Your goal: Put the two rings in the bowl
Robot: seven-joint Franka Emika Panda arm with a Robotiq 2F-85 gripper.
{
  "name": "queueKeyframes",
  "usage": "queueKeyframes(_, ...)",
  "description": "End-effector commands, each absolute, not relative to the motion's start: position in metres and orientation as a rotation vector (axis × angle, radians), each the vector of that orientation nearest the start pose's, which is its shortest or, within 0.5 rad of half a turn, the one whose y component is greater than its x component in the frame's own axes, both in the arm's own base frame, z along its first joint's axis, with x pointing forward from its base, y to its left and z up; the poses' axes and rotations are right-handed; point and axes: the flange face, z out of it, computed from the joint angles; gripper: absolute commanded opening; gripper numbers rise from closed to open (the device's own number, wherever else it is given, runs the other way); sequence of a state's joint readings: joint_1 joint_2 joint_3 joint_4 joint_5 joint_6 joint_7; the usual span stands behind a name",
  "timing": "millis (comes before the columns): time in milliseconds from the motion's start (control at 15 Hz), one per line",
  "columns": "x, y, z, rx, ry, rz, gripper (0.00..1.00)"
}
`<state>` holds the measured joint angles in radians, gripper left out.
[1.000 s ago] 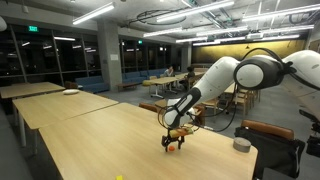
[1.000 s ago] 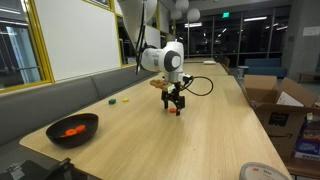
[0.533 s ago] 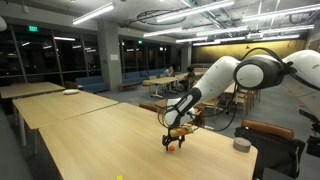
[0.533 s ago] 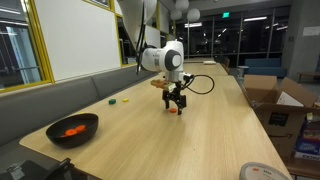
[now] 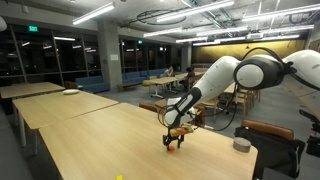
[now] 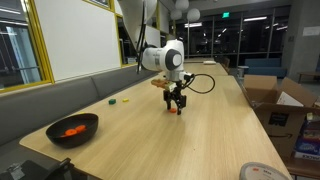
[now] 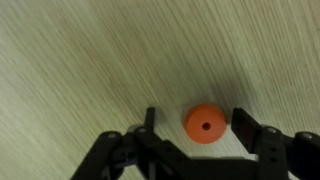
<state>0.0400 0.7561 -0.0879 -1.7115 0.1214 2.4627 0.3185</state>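
The gripper (image 7: pixel 196 126) hung low over the worktop (image 7: pixel 80 60), its fingers (image 7: pixel 243 128) spread wide on either side of the orange ring (image 7: pixel 204 124), which lay flat on the wood with a gap to each. In an exterior view the grey round thing (image 5: pixel 241 145) sat well apart, near the worktop's edge. In an exterior view the yellow block (image 6: pixel 113 101) lay off to one side, and a dark bowl (image 6: pixel 55 133) holding orange pieces stood nearer the camera.

The table (image 7: pixel 80 60) is pale wood, matt and fine-grained. At five o'clock in the wrist view, the orange ring (image 7: pixel 197 119) looks like smooth matt plastic. The gripper (image 7: pixel 195 126) is matt black, and the arm (image 5: pixel 240 72) is glossy white.
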Motion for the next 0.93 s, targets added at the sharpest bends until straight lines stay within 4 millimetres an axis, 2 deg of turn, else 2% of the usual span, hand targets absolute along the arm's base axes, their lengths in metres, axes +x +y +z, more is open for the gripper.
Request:
queueKeyframes(0,0.672,-0.025,0.162,-3.066,0.681,-0.042,0.51)
queueKeyframes(267,0.672,-0.025,0.167,-3.071,0.678,-0.045,0.2)
queueKeyframes(533,0.655,-0.011,0.176,-3.077,0.626,0.029,0.24)
queueKeyframes(867,0.608,0.043,0.207,-3.078,0.516,0.069,0.24)
